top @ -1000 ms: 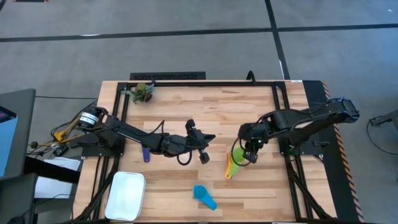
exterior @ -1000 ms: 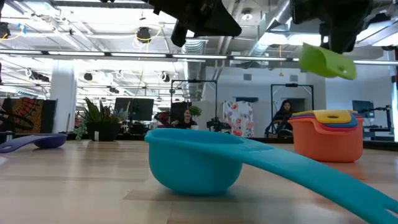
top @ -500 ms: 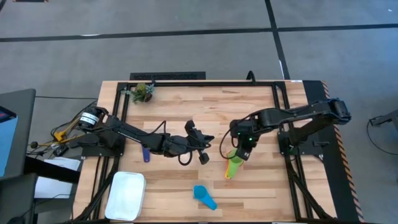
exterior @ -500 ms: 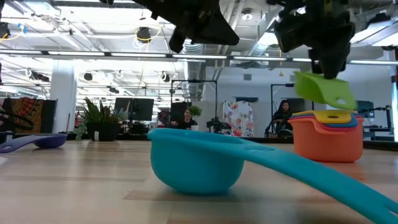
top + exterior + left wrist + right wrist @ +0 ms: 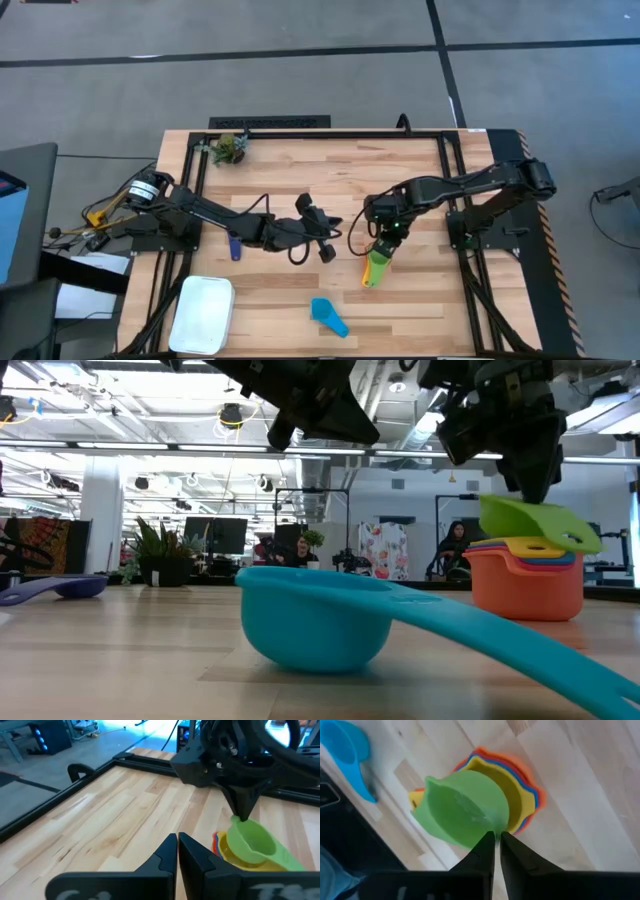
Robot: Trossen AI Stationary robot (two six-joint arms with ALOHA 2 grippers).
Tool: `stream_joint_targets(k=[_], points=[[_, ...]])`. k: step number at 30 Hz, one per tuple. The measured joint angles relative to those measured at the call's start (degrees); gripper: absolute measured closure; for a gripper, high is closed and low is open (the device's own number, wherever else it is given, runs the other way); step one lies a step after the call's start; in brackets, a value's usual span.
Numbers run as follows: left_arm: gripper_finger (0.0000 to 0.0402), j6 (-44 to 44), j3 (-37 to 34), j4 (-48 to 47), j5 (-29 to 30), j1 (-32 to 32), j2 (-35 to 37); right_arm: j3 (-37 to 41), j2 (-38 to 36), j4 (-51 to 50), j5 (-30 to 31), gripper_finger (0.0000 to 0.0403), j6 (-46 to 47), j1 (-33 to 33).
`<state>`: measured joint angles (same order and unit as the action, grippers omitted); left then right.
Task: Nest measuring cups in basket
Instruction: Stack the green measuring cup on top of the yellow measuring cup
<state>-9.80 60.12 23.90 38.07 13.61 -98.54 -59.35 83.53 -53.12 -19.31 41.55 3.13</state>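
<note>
One green measuring cup (image 5: 378, 264) tilted atop stacked cups (image 5: 527, 582) mid-tabletop (image 5: 340, 180), rim pinched in right gripper (image 5: 494, 838). Light blue cup (image 5: 328, 315) nearer front edge; white basket (image 5: 201, 313) at front-left corner. Left gripper (image 5: 177, 840) closed, empty, beside stack.

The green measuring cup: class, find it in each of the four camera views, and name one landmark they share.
High view: green measuring cup, right of centre.
Low view: right side, atop the stack.
Left wrist view: lower right.
Right wrist view: centre.
Shared landmark: the stack of nested cups under it.
</note>
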Motion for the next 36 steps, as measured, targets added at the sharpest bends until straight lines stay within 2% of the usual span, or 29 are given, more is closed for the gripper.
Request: stream_joint_targets(k=[8,13,19,24,28,36], points=[[0.0397,-0.53,0.0,-1.12,0.12,-0.15,0.0,-0.03,-1.26,-0.06,-0.19,0.0318,1.03,-0.67],[0.0397,-0.96,0.0,-3.45,0.1,-0.15,0.0,0.0,-2.73,-3.48,0.23,0.0301,1.41,0.6],[0.0397,-7.44,-0.58,-14.7,-0.33,0.07,0.0,1.02,-3.15,-7.96,10.17,0.0309,10.32,12.54],[0.0397,-12.24,-4.05,-15.19,-0.93,0.59,-0.02,3.62,-2.43,-0.77,13.02,0.0327,19.3,21.3],[0.0397,-14.74,-4.96,-15.91,-1.02,0.78,-0.02,4.45,-2.47,4.07,17.69,0.0342,24.3,24.71],[0.0397,-16.8,-4.96,-15.33,-2.79,1.66,-0.04,9.46,-2.47,10.54,19.63,0.0367,29.96,27.28]])
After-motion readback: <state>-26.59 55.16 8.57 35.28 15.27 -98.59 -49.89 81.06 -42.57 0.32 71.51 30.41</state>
